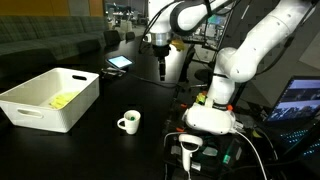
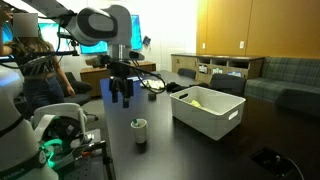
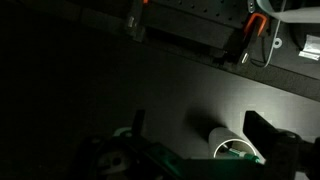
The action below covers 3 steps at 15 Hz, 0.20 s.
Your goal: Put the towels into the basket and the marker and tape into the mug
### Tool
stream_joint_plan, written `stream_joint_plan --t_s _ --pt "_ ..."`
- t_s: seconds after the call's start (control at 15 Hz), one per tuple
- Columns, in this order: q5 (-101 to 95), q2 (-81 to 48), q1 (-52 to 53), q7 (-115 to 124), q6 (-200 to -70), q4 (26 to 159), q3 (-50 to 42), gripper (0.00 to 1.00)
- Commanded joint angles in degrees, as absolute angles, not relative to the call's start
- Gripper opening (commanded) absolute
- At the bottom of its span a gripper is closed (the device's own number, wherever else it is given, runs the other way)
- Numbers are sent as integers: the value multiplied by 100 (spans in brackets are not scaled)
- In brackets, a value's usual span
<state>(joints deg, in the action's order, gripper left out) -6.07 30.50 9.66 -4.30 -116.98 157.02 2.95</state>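
A white mug stands on the dark table in both exterior views and in the wrist view. A green marker sticks out of it. A yellow towel lies inside the white basket. My gripper hangs well above the table, above and a little aside of the mug. It is open and empty. I see no tape; what else lies in the mug is hidden.
A lit tablet lies on the table behind the gripper. The robot base stands at the table edge, with cables and a screen beside it. A low shelf and a sofa stand beyond the table.
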Motion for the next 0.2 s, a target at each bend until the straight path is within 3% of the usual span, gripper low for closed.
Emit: stream_joint_plan --t_s 0.0,0.13 --pt "-568 3209 850 -503 -11592 15692 349 100" --pt "-570 3265 849 -500 -11598 15748 361 100"
